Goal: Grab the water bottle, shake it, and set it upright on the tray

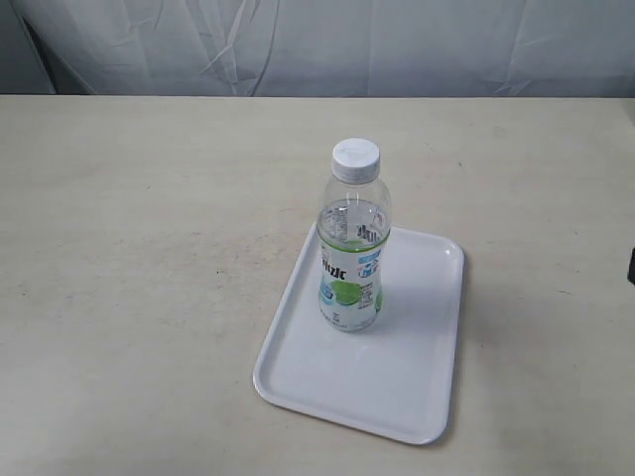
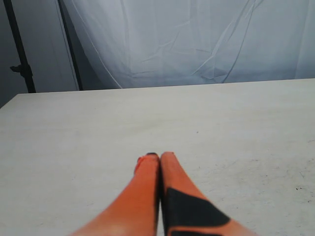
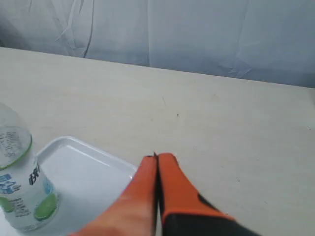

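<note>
The water bottle [image 1: 351, 248], clear with a white cap and a lime label, stands upright on the white tray [image 1: 397, 387] in the exterior view. In the right wrist view the bottle [image 3: 19, 187] shows at the edge, on the tray [image 3: 83, 167]. My right gripper [image 3: 157, 158] is shut with nothing in it, its orange fingers pressed together beside the tray's rim and apart from the bottle. My left gripper [image 2: 159, 156] is also shut and empty, over bare table, with neither bottle nor tray in its view. Neither gripper shows in the exterior view.
A pale beige table [image 1: 129, 248] spreads around the tray. A white curtain [image 1: 347, 45] hangs along the table's far edge. A dark stand pole [image 2: 19, 54] rises beyond the table in the left wrist view. A dark sliver [image 1: 631, 266] sits at the exterior view's right edge.
</note>
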You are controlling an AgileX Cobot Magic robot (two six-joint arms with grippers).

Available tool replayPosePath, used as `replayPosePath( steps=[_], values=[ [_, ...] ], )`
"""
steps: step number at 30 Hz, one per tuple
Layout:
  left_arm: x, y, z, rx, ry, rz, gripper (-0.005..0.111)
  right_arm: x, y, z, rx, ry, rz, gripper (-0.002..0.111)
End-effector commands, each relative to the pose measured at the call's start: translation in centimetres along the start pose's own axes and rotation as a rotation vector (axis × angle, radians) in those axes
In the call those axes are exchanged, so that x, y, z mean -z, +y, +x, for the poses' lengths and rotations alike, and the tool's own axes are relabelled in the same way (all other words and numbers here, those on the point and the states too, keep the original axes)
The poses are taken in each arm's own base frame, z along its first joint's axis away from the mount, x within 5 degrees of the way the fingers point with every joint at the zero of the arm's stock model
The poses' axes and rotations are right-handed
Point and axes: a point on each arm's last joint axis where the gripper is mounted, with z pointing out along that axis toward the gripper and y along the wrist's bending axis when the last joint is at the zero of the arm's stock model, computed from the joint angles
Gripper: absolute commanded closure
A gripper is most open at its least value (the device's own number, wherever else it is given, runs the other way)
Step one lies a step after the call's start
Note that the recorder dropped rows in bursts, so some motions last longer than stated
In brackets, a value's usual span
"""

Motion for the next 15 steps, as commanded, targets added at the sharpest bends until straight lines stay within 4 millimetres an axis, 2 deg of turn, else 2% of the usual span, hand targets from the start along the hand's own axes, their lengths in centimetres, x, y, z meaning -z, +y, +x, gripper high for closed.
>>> replayPosePath(
  steps=[1,8,15],
  values=[
    [0.0,0.0,0.0,0.004,-0.01,0.005,0.106,0.5,-0.7,2.4,-0.076,-0.06,0.056,0.107],
    [0.0,0.0,0.0,0.004,-0.01,0.005,0.106,2.1,-1.5,6.2,-0.131,-0.093,0.194,0.107],
    [0.0,0.0,0.0,0.004,-0.01,0.005,0.106,2.6,-1.9,9.4,-0.235,-0.031,0.316,0.107]
  ],
)
